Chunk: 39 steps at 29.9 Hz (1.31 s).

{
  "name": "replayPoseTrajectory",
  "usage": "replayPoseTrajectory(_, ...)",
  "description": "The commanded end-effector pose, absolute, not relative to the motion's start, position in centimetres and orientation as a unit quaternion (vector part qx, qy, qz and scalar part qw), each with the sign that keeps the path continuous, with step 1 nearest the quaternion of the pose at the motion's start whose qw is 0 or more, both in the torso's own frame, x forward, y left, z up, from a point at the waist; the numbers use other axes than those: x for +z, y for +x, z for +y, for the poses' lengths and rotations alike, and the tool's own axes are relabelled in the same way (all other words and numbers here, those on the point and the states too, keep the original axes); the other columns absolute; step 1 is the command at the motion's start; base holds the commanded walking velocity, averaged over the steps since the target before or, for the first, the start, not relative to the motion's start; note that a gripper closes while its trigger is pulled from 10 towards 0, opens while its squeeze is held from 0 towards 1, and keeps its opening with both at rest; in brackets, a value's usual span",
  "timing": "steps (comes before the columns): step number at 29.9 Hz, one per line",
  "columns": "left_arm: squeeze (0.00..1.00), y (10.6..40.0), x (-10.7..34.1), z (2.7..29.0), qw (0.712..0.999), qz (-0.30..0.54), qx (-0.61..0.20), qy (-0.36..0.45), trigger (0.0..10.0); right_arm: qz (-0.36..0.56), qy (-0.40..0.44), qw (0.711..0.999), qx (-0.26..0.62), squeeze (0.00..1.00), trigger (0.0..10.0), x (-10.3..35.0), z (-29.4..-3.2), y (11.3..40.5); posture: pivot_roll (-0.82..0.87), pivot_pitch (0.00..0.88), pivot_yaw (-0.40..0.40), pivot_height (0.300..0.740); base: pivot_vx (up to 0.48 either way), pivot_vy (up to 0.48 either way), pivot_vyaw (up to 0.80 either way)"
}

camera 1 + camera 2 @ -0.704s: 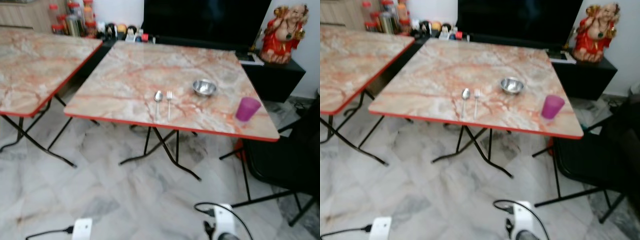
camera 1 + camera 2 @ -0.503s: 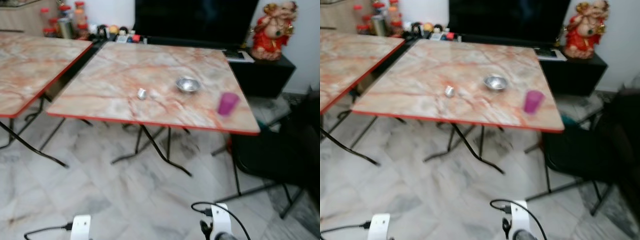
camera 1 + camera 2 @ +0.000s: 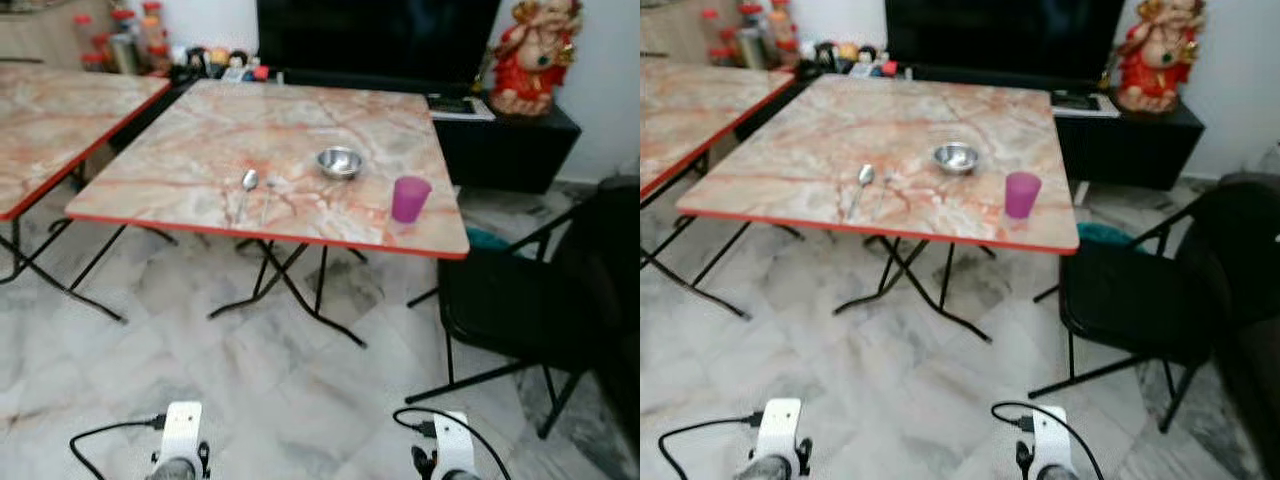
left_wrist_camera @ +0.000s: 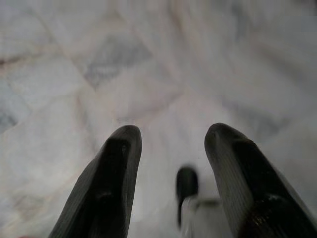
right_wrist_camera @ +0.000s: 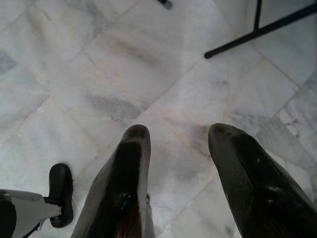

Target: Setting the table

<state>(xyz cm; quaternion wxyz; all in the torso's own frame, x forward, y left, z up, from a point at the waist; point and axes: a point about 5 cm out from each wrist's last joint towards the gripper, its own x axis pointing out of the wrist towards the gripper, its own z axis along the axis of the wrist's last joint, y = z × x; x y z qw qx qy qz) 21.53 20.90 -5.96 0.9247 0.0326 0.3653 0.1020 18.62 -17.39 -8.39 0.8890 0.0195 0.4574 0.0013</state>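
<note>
On the desk (image 3: 200, 170), spoon (image 3: 248, 182) at 9 o'clock of bowl (image 3: 339, 161), cup (image 3: 409, 198) at 4. Left end effector (image 4: 171, 148) and right end effector (image 5: 178, 144) hang released over the floor (image 5: 124, 69).

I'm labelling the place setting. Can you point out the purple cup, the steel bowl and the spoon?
purple cup (image 3: 410, 199): left eye view, middle of its side wall.
steel bowl (image 3: 339, 162): left eye view, inside of the bowl.
spoon (image 3: 249, 180): left eye view, its rounded head.
</note>
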Motion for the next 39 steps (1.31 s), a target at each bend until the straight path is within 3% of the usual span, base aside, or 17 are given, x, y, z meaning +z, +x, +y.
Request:
replayPoseTrajectory(1,0.0,22.7,-5.0,21.1,0.938,0.325,0.119,0.022,10.0,0.451,0.023,0.892,0.0,0.0,10.0,-8.2,-17.4,18.9,0.0,0.0,-0.079,0.74,0.0,0.0,0.0)
replayPoseTrajectory(4,0.0,23.5,-4.1,21.3,0.948,0.29,0.132,0.02,10.0,0.45,0.023,0.893,0.001,0.0,10.0,-8.2,-17.4,19.0,0.0,0.0,-0.079,0.74,0.0,0.0,0.0)
replayPoseTrajectory(10,0.0,28.2,2.2,21.9,0.982,0.091,0.165,0.027,10.0,0.449,0.023,0.893,-0.001,0.0,10.0,-8.2,-17.5,19.0,0.01,0.0,-0.083,0.74,0.0,0.0,0.0)
replayPoseTrajectory(17,0.0,31.6,9.6,21.3,0.983,-0.082,0.159,0.043,10.0,0.448,0.02,0.894,0.002,0.0,10.0,-8.1,-17.4,19.1,0.01,0.0,-0.086,0.74,0.0,0.0,0.0)
replayPoseTrajectory(22,0.0,32.7,13.3,20.0,0.978,-0.151,0.14,0.044,10.0,0.445,0.022,0.895,0.0,0.0,10.0,-8.0,-17.5,19.3,0.01,0.0,-0.085,0.74,0.057,0.0,0.0)
replayPoseTrajectory(28,0.0,33.9,15.7,18.3,0.979,-0.175,0.096,0.032,10.0,0.446,0.025,0.894,-0.001,0.0,10.0,-8.0,-17.3,19.4,0.01,0.0,-0.081,0.74,0.321,0.0,-0.2)
replayPoseTrajectory(39,0.0,34.1,15.5,17.1,0.985,-0.157,0.068,0.021,10.0,0.444,0.019,0.896,-0.005,0.0,10.0,-8.0,-17.5,19.3,0.01,0.0,-0.081,0.74,0.311,0.0,-0.06)
